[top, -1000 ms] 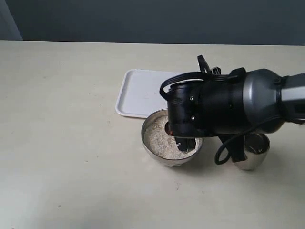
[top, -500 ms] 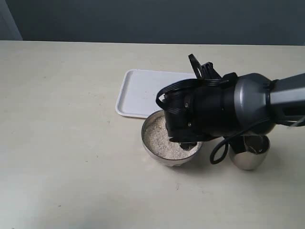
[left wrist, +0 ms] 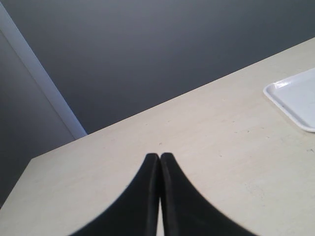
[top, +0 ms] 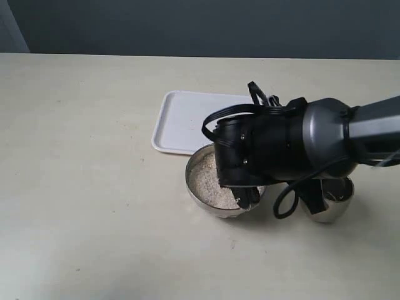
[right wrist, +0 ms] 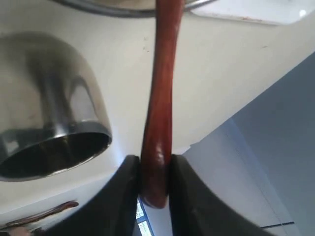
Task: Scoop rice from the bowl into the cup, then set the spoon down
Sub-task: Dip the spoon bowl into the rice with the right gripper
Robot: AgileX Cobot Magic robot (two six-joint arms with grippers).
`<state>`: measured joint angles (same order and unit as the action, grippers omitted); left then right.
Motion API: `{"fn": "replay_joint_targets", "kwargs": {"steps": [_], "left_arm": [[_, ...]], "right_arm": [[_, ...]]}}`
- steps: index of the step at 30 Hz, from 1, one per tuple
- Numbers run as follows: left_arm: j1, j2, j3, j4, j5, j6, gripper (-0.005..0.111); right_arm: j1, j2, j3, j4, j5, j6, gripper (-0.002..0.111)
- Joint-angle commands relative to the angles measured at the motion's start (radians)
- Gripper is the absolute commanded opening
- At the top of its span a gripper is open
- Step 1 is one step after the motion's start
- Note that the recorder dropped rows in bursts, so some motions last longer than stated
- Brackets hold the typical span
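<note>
Right claw [right wrist: 154,171] tight on spoon [right wrist: 161,88] handle end, over bowl [top: 194,195].

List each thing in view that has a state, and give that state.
bowl: upright, partly filled.
rice: lying in the bowl.
cup: upright, contents not visible.
spoon: held by its handle, head hidden.
right gripper: shut on the spoon, over the bowl.
left gripper: shut, holding nothing.
tray: lying flat, right side up.

Shiny steel bowl [top: 192,181] and cup [top: 333,208], glossy wooden spoon [right wrist: 160,98], seemingly plastic tray [top: 181,122]
</note>
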<state>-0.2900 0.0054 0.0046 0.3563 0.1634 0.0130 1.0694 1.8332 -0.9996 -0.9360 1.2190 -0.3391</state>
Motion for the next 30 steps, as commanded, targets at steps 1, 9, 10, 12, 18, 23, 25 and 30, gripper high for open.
{"fn": "replay_joint_targets", "kwargs": {"steps": [1,9,10,12,18,23,25,30], "left_arm": [[-0.001,-0.005,-0.005,-0.001,-0.006,-0.005,0.0],[-0.001,-0.005,-0.005,-0.001,-0.006,-0.005,0.0],[-0.001,-0.005,-0.005,-0.001,-0.006,-0.005,0.0],[-0.001,-0.005,-0.005,-0.001,-0.006,-0.005,0.0],[-0.001,-0.005,-0.005,-0.001,-0.006,-0.005,0.0],[-0.001,-0.005,-0.005,-0.001,-0.006,-0.005,0.0],[-0.001,-0.005,-0.005,-0.001,-0.006,-0.005,0.0],[-0.001,-0.005,-0.005,-0.001,-0.006,-0.005,0.0]], "right_arm": [[0.004,-0.002,-0.001,0.038,0.002,-0.043,-0.001],[0.0,-0.002,-0.055,0.168,0.002,-0.146,-0.001],[0.0,-0.002,-0.062,0.181,0.002,-0.153,-0.001],[0.0,-0.002,-0.07,0.189,0.002,-0.163,-0.001],[-0.081,-0.002,-0.093,0.185,0.002,-0.18,-0.001],[-0.124,-0.002,-0.137,0.26,0.002,-0.2,-0.001],[-0.128,-0.002,-0.145,0.285,0.002,-0.222,-0.001],[-0.143,-0.004,-0.148,0.369,0.002,-0.237,-0.001]]}}
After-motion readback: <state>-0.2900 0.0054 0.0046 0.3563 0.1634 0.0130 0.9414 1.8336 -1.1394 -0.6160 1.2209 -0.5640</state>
